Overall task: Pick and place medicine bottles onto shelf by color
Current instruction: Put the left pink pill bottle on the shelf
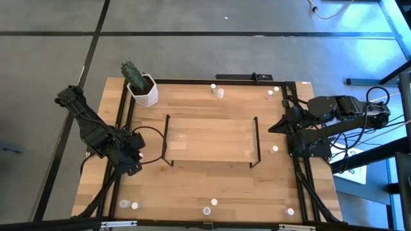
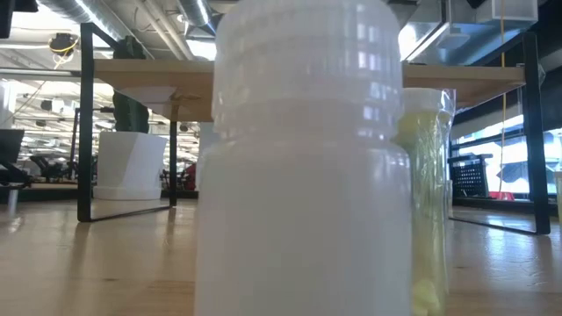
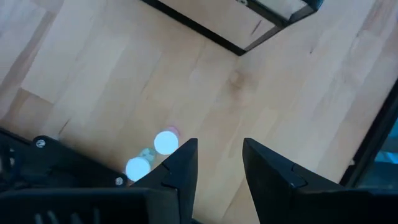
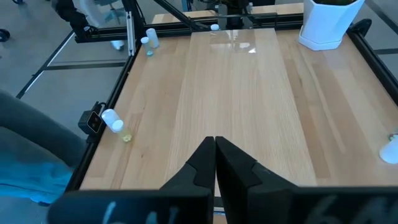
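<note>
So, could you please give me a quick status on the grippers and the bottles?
Left gripper fingers apart, empty, well above the table's left side. Right gripper shut, empty, at the right edge. Shelf bare; medicine bottles scattered around it. Nothing in the way.

No text, label, brand, number or sign can be read in any view. The white bottle (image 2: 303,167) that fills the low view shows a plain wall with no print. The white pot (image 1: 144,92) likewise bears no marking.
</note>
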{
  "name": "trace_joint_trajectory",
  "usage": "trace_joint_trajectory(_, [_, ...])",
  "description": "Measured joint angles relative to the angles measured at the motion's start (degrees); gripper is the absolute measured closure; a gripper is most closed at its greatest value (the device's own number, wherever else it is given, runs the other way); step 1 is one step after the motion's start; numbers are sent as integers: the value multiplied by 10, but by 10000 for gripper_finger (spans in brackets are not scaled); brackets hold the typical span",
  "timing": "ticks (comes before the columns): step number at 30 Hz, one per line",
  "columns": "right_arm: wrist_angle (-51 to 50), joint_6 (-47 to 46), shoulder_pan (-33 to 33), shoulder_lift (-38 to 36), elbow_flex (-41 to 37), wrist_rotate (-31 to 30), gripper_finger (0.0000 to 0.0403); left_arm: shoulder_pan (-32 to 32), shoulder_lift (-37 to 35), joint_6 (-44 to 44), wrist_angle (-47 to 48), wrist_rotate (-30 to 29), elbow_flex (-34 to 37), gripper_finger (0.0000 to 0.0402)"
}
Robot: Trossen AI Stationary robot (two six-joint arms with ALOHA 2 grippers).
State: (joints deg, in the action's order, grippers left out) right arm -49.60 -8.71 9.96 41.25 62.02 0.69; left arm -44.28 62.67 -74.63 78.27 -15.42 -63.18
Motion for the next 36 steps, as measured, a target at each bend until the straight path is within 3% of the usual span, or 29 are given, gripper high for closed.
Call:
trace_joint_trajectory(5, [0,0,0,0,0,0,389,-17,0,2,40,7,0,282])
trace_joint_trajectory(16, [0,0,0,0,0,0,389,-56,-2,-17,28,24,24,267])
trace_joint_trajectory(27, [0,0,0,0,0,0,389,-17,-2,-33,-40,27,88,180])
trace_joint_trajectory(36, [0,0,0,0,0,0,389,28,-2,16,-40,83,125,135])
